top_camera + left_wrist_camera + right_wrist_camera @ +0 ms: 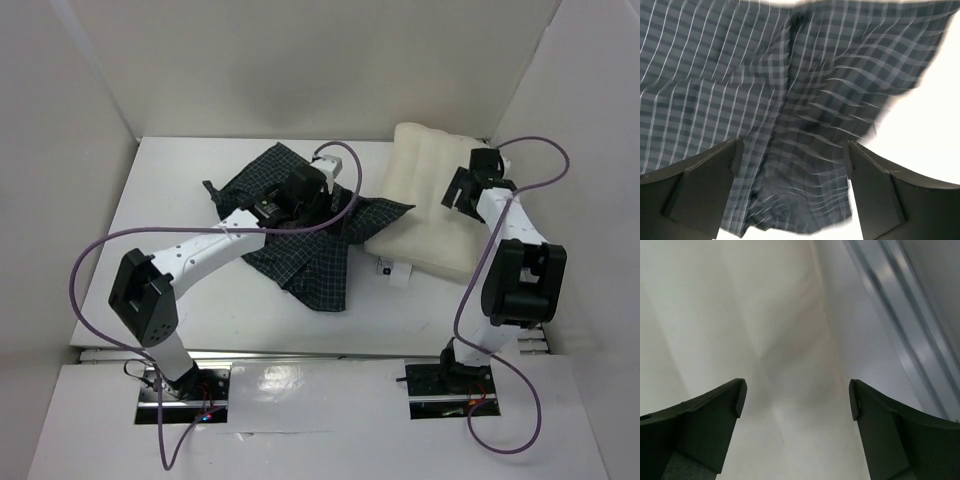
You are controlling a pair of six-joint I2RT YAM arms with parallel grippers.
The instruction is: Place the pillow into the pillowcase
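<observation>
My left arm (190,255) rises from its base at the near left. Its elbow juts out to the left and its forearm stretches right and far toward the middle. The left pincer (300,190) tilts downward at the far end, and the wrist view shows its jaws spread wide. My right arm (520,270) stands folded at the near right with its elbow high and its forearm leaning far and a little left. The right pincer (457,190) angles down and left, jaws equally wide apart.
</observation>
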